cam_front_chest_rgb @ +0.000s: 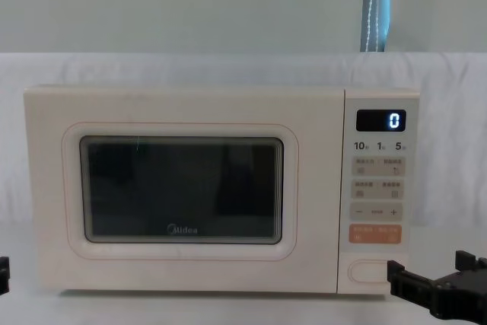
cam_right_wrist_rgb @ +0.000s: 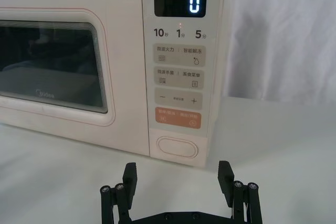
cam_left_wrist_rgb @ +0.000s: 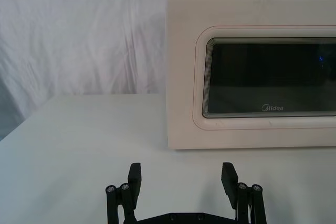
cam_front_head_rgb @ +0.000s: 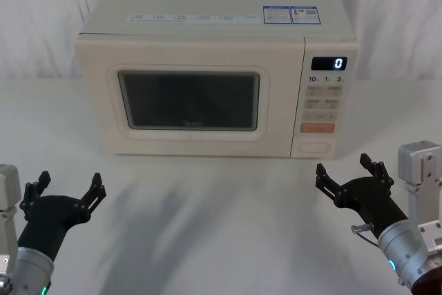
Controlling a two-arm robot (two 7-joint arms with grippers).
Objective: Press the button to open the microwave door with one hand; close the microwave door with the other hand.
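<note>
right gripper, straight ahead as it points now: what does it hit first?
Probably the microwave's control panel: the open right gripper lines up with the button at the panel's bottom. Bare table lies between; exact height is uncertain.

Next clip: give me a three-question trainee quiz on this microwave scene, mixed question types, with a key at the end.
1. True or false: the microwave door is shut.
2. Which gripper is nearer the button? A) left gripper B) right gripper
3. Fill in: the display on the microwave reads ___.

Key
1. True; the door sits flush with the cream front in the head and chest views.
2. B; the right gripper hovers just in front of the control panel with its jaws open, while the left gripper, also open, hangs before the door's far side.
3. 0
</note>
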